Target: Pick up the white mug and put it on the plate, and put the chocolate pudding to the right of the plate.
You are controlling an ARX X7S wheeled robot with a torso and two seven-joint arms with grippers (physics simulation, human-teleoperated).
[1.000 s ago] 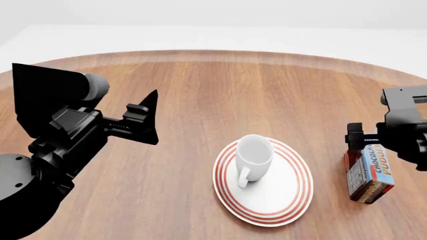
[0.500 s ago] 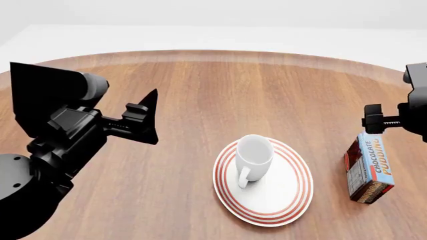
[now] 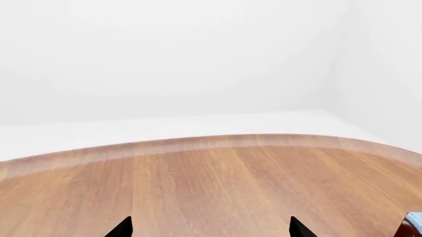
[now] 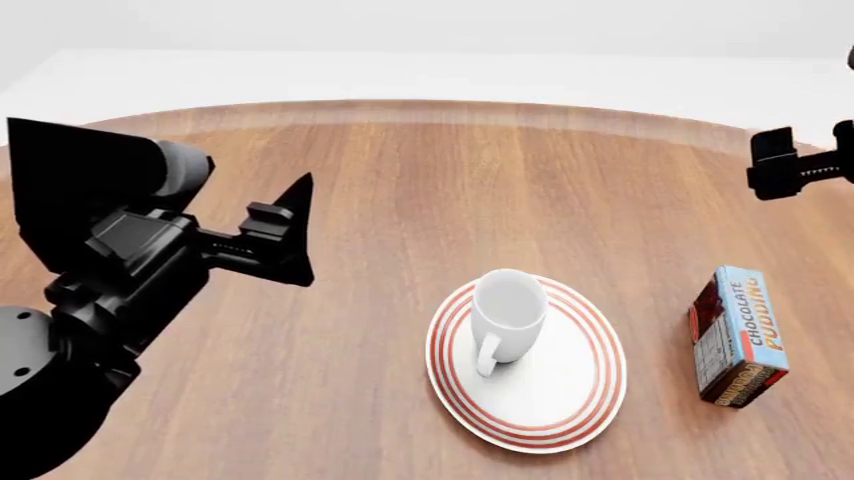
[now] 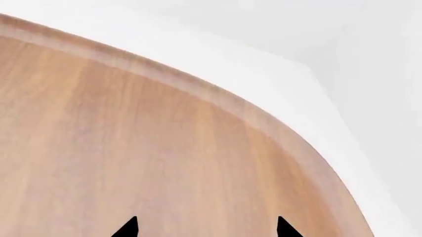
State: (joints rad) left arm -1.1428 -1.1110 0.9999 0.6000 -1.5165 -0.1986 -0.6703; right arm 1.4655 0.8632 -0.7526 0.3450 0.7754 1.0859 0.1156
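Observation:
The white mug (image 4: 509, 312) stands upright on the plate (image 4: 581, 385), its handle toward the table's front. The chocolate pudding carton (image 4: 738, 337) stands on the table just right of the plate, free of any gripper. My left gripper (image 4: 296, 232) is open and empty, held above the table to the left of the plate; its tips show wide apart in the left wrist view (image 3: 209, 228). My right gripper (image 4: 774, 165) is raised at the far right, above and behind the carton; its tips are wide apart and empty in the right wrist view (image 5: 205, 228).
The round wooden table (image 4: 441, 180) has a pale rim curving along the back. The table edge shows in both the left wrist view (image 3: 211, 140) and the right wrist view (image 5: 218, 96). White floor and walls lie beyond.
My right gripper has let go of the carton and risen up and away to the right. The carton stays standing right of the plate. The left arm has barely moved.

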